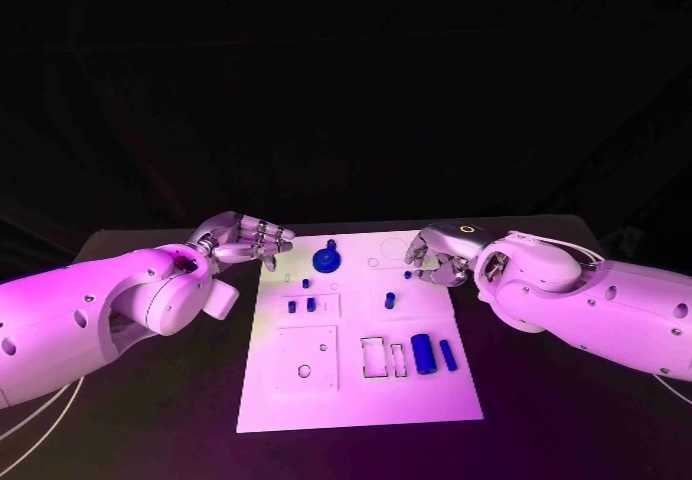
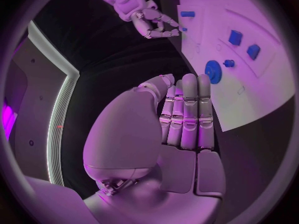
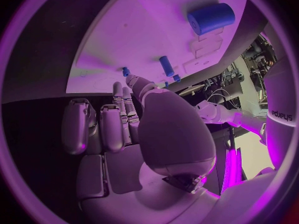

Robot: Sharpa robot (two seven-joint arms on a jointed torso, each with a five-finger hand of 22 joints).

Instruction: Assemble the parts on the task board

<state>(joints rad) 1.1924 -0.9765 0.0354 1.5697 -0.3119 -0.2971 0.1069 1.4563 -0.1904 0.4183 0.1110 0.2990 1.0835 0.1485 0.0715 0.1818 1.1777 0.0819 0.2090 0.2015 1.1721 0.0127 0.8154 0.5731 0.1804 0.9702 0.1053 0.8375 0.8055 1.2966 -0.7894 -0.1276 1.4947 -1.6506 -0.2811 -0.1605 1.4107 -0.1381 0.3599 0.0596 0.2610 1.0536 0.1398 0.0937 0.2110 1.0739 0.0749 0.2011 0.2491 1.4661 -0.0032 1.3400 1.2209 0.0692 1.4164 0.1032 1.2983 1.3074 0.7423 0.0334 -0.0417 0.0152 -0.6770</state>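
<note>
Item: white task board point(image 1: 361, 390), lying flat at the middle of the black table point(image 1: 159, 400), long side running away from the robot.

Parts on it — a blue gear point(image 1: 327, 261) with a small peg beside it at the far end; small blue blocks point(image 1: 299, 305) left of centre; a short blue pin point(image 1: 391, 299) near the middle; a thick blue cylinder point(image 1: 423, 352) and a thinner rod point(image 1: 449, 354) at the near right, beside an empty rectangular slot point(image 1: 372, 357).

Orientation: cylinder and rod lie on their sides, long axes parallel to the board's long side, ends pointing toward and away from the robot.

Left hand point(image 1: 248, 240): at the board's far left corner, fingers straight and held together, holding nothing.

Right hand point(image 1: 440, 256): at the far right edge, fingers loosely bent over the board, grasping nothing; fingertips near a small blue piece point(image 3: 126, 71).

Progress, as judged: early to middling. Whether the gear is seated cannot be told; cylinder, rod and slots look unassembled.
</note>
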